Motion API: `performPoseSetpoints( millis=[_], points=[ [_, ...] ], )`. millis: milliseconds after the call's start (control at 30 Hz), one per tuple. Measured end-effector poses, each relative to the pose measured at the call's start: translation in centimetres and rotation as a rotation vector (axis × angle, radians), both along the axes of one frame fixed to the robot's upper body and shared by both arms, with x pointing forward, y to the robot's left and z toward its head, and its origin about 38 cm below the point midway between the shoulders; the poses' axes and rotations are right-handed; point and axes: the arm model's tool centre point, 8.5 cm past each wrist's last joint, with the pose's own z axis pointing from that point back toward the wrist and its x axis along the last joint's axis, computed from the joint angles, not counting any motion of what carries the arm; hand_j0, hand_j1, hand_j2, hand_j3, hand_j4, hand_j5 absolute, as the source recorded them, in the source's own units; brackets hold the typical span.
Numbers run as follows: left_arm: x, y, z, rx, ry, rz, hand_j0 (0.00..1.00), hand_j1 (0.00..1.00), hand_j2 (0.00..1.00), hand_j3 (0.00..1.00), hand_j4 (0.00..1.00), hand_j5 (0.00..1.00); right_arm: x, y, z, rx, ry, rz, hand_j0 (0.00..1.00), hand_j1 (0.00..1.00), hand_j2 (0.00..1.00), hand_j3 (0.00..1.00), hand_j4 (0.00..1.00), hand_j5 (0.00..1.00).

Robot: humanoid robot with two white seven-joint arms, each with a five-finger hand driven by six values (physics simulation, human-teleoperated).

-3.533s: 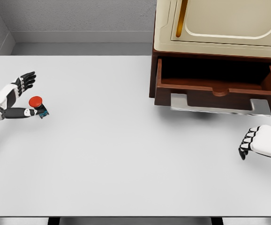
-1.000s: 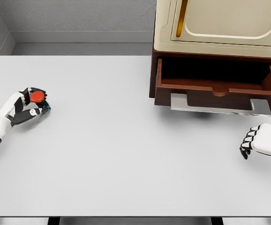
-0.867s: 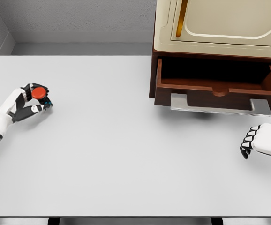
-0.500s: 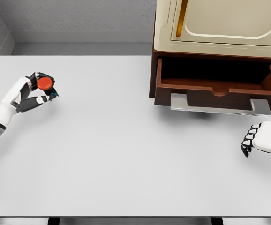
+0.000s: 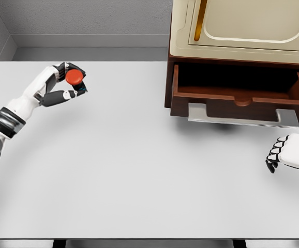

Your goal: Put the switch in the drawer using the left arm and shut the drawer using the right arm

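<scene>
Currently left hand [image 5: 61,82] is gripping the red-button switch [image 5: 75,77] between thumb and curled fingers, button up, likely for a clean drop. Open drawer [image 5: 237,88] is sitting well away from those fingers. Right hand [image 5: 281,155] is idling with fingers curled, empty, just below drawer front.

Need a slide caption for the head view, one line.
Left hand carries the red-button switch above the table toward the open drawer; right hand rests.

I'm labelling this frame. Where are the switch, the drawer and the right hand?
switch [image 5: 74,76], head view, on its red button top.
drawer [image 5: 227,107], head view, on its brown front panel.
right hand [image 5: 286,154], head view, on the white back of the hand.
</scene>
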Motion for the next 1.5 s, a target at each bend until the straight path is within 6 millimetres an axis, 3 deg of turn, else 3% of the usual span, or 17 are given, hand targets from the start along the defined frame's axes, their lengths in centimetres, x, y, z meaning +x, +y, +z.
performPoseSetpoints(
  millis=[233,433,733,1500],
  points=[
    [1.0,-2.8,2.2,0.006,-0.045,-0.059,0.46,0.46,0.46,0.46,0.46,0.46,0.0,0.0,0.0,0.0,0.0,0.0,0.3,0.3,0.3,0.3,0.3,0.3],
    [0.8,-4.7,2.7,0.006,-0.049,-0.099,0.46,0.46,0.46,0.46,0.46,0.46,0.0,0.0,0.0,0.0,0.0,0.0,0.3,0.3,0.3,0.3,0.3,0.3],
    [1.1,-7.6,5.2,0.004,-0.104,-0.168,0.46,0.46,0.46,0.46,0.46,0.46,0.0,0.0,0.0,0.0,0.0,0.0,0.3,0.3,0.3,0.3,0.3,0.3],
    [0.5,-13.9,8.3,0.1,-0.228,-0.269,0.43,0.43,0.43,0.43,0.43,0.43,0.0,0.0,0.0,0.0,0.0,0.0,0.3,0.3,0.3,0.3,0.3,0.3]
  ],
)
